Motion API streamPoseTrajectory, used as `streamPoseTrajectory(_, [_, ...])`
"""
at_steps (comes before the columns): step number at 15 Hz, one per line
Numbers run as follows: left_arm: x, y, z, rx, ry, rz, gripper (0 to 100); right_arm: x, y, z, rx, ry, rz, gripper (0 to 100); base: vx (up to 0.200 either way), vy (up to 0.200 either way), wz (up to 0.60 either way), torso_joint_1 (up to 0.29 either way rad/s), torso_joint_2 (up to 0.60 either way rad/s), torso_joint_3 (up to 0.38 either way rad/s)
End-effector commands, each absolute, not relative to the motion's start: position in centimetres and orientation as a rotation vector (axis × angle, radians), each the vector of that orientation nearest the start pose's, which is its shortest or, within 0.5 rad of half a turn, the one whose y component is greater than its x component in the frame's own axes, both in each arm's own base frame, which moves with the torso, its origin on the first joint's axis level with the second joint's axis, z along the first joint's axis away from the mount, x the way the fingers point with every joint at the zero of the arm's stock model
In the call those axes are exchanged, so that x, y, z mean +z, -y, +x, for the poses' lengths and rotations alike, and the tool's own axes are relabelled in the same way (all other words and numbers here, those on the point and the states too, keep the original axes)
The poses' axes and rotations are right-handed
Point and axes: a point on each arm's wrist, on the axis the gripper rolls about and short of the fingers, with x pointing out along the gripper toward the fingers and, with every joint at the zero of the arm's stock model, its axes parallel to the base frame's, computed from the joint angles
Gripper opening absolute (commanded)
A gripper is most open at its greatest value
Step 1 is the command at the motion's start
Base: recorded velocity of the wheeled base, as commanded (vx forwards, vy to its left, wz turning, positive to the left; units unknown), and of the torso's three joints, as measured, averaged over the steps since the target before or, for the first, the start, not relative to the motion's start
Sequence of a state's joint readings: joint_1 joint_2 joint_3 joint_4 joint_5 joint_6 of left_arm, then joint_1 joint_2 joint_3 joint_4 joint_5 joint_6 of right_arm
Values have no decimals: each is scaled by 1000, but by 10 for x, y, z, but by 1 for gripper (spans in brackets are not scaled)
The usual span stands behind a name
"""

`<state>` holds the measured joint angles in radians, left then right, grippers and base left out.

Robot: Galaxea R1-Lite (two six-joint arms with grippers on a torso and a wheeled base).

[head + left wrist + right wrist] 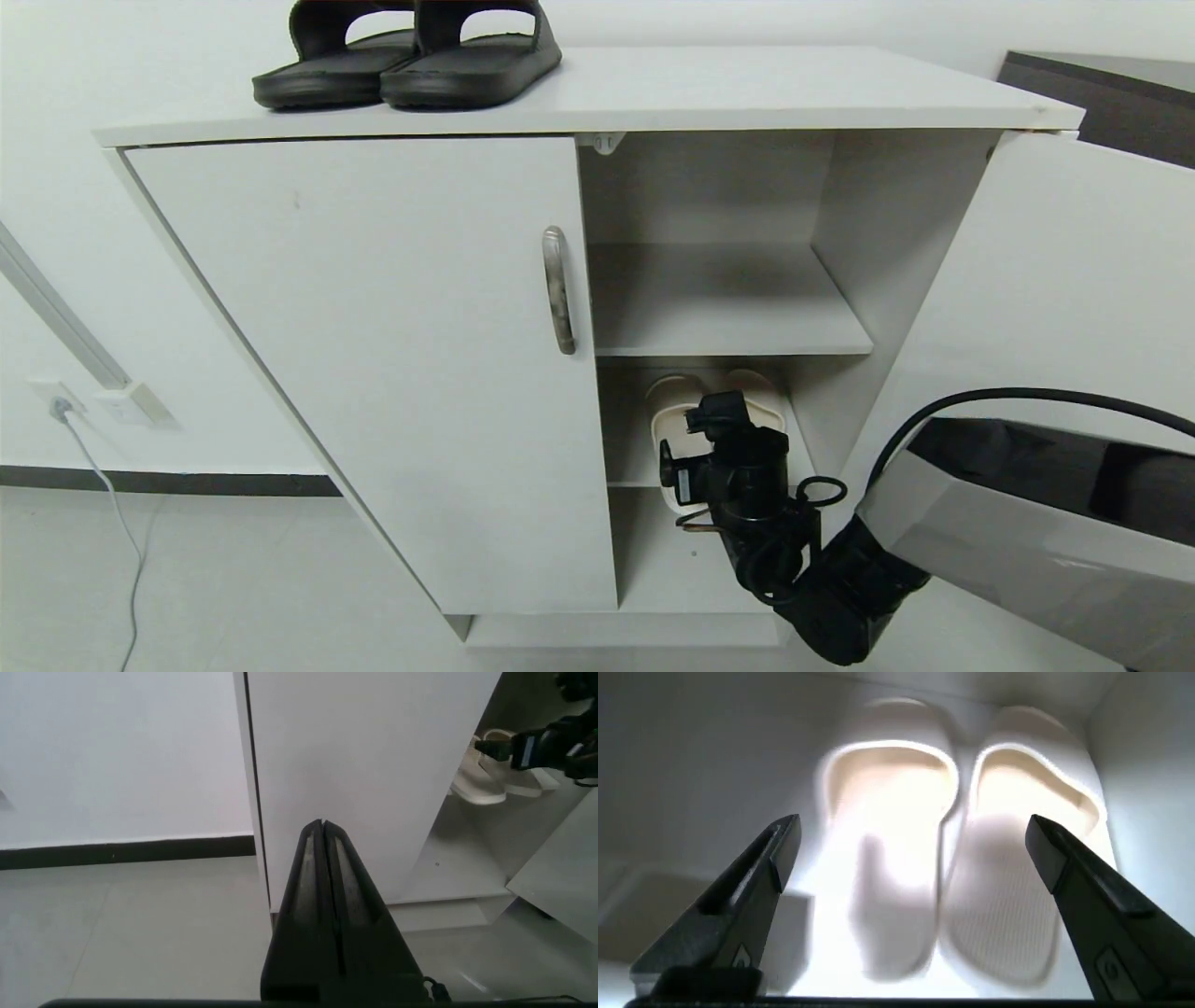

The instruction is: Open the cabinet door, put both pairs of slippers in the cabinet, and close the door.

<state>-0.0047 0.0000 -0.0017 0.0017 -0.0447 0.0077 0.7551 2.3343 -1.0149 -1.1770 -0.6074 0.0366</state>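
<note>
Right wrist view — right gripper [913,829] spread wide, empty, facing cream slippers [896,868] inside the cabinet [373,373]; left gripper [322,831] pressed shut, empty — black slippers [439,79] on top.

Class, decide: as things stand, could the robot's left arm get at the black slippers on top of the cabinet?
Probably yes. The black slippers sit uncovered at the front left edge of the cabinet top. The left gripper, shut and low by the closed door, would need to rise and open.
</note>
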Motion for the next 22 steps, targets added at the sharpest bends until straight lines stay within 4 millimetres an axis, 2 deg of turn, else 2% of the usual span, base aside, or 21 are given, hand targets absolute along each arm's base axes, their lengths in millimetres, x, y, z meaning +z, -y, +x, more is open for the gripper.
streamPoseTrajectory(1, [76,1,-23,-49,-1,8,0,67,-276,289,184,-94,-40,100,0,0,0,0,0,0])
streamPoseTrajectory(4, [76,1,-23,-49,-1,8,0,67,-276,270,222,-98,-42,100,0,0,0,0,0,0])
streamPoseTrajectory(8, [76,1,-23,-49,-1,9,0,67,-277,271,222,-96,-40,100,0,0,0,0,0,0])
streamPoseTrajectory(19, [76,1,-23,-49,-1,9,0,66,-275,271,217,-88,-35,100,-200,0,0,1,2,4])
streamPoseTrajectory(22, [76,1,-23,-49,-1,11,0,66,-276,271,216,-87,-35,100,0,0,0,0,0,0])
